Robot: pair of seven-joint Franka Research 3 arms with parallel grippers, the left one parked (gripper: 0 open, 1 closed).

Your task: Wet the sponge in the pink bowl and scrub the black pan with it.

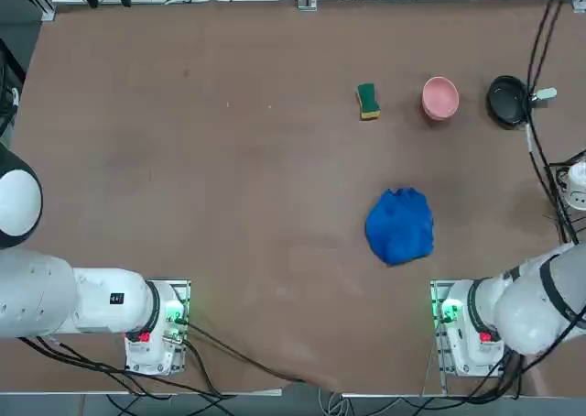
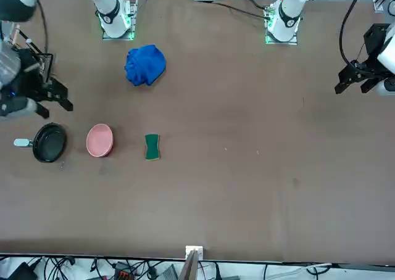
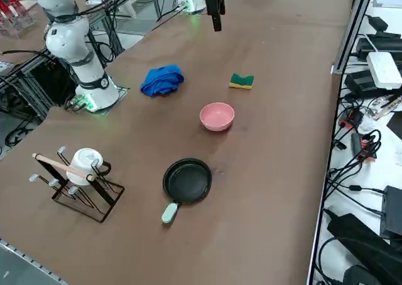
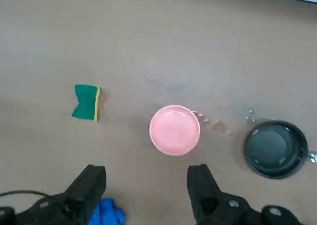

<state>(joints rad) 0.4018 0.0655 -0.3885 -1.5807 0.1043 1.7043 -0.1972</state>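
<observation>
The sponge [image 1: 368, 101], green with a yellow layer, lies flat on the brown table, to the robot's left of the pink bowl [image 1: 440, 97]. To the bowl's right sits the black pan [image 1: 507, 100], its short pale handle pointing right. In the right wrist view the sponge [image 4: 87, 102], bowl [image 4: 175, 129] and pan [image 4: 275, 148] lie well below my right gripper [image 4: 147, 185], which hangs open and holds nothing. The front view shows the right gripper [image 2: 54, 107] raised above the table on the robot's side of the pan [image 2: 50, 142].
A crumpled blue cloth [image 1: 400, 225] lies between the right arm's base and the sponge. A wire rack with a white mug [image 3: 78, 178] stands at the table's right edge. Cables hang over the pan's side of the table.
</observation>
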